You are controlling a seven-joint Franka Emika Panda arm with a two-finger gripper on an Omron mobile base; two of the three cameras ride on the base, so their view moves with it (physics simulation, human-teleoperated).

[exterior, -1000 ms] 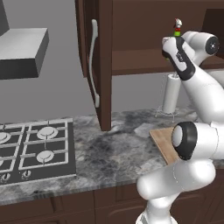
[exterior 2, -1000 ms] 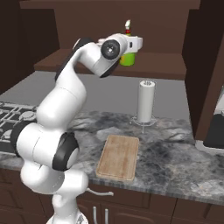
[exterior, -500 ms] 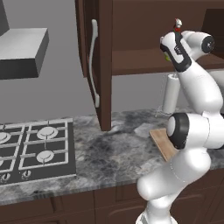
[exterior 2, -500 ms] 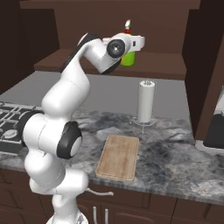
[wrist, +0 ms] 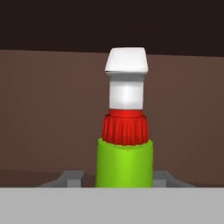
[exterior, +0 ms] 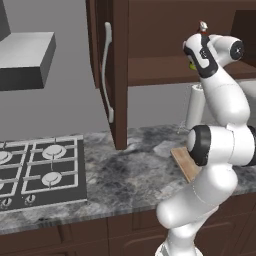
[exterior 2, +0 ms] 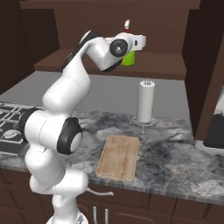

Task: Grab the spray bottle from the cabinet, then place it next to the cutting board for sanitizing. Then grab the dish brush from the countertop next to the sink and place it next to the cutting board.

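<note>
The green spray bottle [wrist: 124, 164] with its red collar and white nozzle stands upright on the cabinet shelf [exterior 2: 157, 70]. In the hand view it rises between my gripper's [wrist: 118, 180] two grey fingertips [wrist: 70, 178], which flank its lower body; the gripper is open. From the right base view, my hand [exterior 2: 134, 43] sits in front of the bottle [exterior 2: 128, 60], whose nozzle pokes above it. The left base view has the nozzle [exterior: 202, 26] behind my wrist. The cutting board [exterior 2: 118, 156] lies on the countertop [exterior 2: 175, 148] below. The dish brush and sink are out of view.
A white paper towel roll [exterior 2: 146, 101] stands behind the board. The open cabinet door [exterior: 117, 75] with its pale handle [exterior: 107, 70] hangs left of the arm. A gas stove [exterior: 40, 170] and range hood [exterior: 25, 60] lie further left. A dark appliance [exterior 2: 215, 131] sits at the right.
The arm has straightened upward and the hand has closed in on the bottle on the shelf. The bottle itself has not moved.
</note>
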